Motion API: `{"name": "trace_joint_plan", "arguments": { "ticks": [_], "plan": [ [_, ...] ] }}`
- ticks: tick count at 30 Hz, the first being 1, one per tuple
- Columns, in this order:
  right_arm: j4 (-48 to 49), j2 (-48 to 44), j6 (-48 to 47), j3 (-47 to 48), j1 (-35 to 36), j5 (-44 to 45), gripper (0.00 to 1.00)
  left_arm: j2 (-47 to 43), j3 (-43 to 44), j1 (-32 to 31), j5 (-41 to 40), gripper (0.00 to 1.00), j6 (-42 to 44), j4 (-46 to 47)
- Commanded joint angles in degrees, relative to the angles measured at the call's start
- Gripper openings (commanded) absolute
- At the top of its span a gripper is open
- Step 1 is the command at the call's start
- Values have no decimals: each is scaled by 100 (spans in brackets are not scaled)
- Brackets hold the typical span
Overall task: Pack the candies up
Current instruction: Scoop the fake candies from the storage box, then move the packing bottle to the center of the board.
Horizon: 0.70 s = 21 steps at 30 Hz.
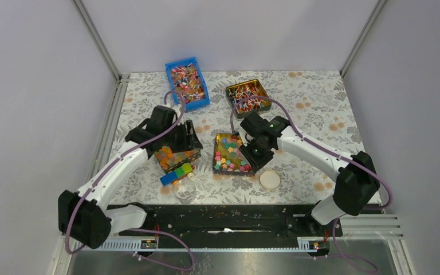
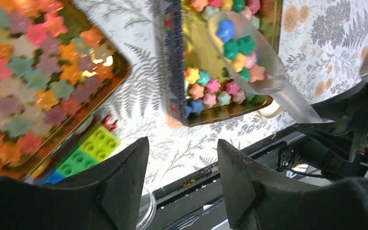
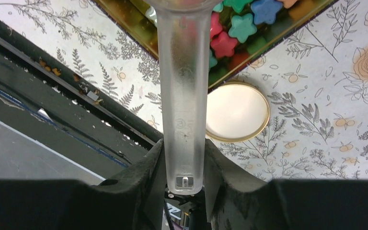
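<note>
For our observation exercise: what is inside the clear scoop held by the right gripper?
Star candies, blue, green, yellow and pink, lie in the bowl of the scoop. Any pieces underneath that top layer are covered.

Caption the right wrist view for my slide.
Right tool grips a clear scoop by its handle over a gold tin of star candies; round lid nearby.

Clear scoop (image 3: pixel 183 86) in right pincer (image 3: pixel 184 155)
</note>
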Motion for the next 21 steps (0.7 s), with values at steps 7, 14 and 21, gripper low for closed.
{"name": "trace_joint_plan", "arguments": {
  "ticks": [7, 14, 21],
  "plan": [
    [-502, -428, -199, 264, -1, -244, 0, -1301, -116, 575, -1070, 55, 301, -2359],
    [-490, -496, -151, 269, 0, -332, 0, -1364, -454, 575, -1336, 55, 233, -3483],
    [-447, -510, -173, 235, -3, -297, 0, -1048, -1123, 575, -262, 50, 230, -2720]
  ]
}}
